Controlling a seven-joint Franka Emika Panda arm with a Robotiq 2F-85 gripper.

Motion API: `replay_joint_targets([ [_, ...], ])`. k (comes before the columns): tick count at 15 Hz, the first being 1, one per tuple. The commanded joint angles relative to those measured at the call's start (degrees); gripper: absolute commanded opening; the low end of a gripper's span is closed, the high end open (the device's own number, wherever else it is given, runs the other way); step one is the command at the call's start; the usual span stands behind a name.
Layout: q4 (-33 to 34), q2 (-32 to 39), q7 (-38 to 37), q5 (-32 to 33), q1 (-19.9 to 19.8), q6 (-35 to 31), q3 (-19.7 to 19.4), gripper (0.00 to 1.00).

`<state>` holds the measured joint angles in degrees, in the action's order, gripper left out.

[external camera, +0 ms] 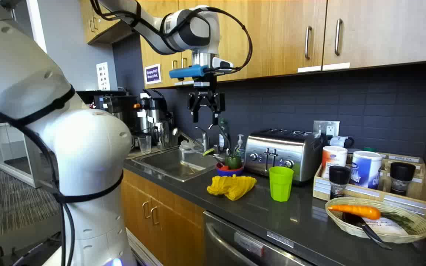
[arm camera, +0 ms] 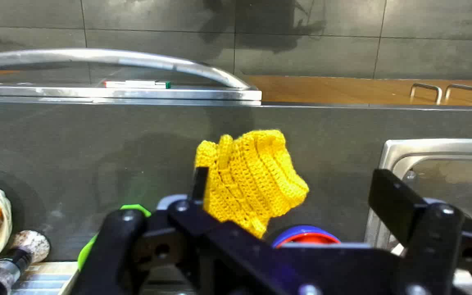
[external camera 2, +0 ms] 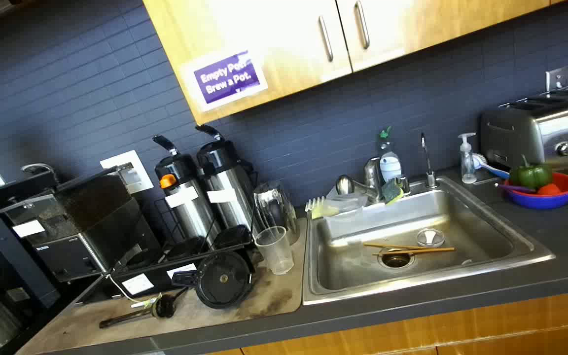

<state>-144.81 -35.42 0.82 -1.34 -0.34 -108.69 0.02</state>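
High over the yellow cloth (arm camera: 252,180), your gripper (external camera: 205,120) hangs spread wide (it's empty); no grab looks done, so that seems left.

- Counter (external camera: 309,231): dark grey, smooth; steel sink (external camera 2: 312,276) set in.
- Cloth (external camera: 231,186): yellow knit, rumpled, near the sink.
- Cup (external camera: 281,184): green, upright, near the cloth.
- Toaster (external camera: 283,153): steel, behind the cup.
- Bowl (external camera 2: 543,200): blue outside, red inside — between sink and toaster.
- Tray (external camera: 372,193): wooden, near the toaster.
- Basket (external camera: 350,229): wicker, in front of the tray — contact unclear.
- Mat (external camera 2: 284,296): brown, stained, beside the sink.
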Motion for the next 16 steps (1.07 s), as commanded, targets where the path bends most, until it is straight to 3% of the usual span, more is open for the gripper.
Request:
replay_joint_targets([
  [1,0.1,0.0,-0.1,0.1,0.2,0.1,-0.1,1.0],
  [16,0.1,0.0,-0.1,0.1,0.2,0.0,-0.1,1.0],
])
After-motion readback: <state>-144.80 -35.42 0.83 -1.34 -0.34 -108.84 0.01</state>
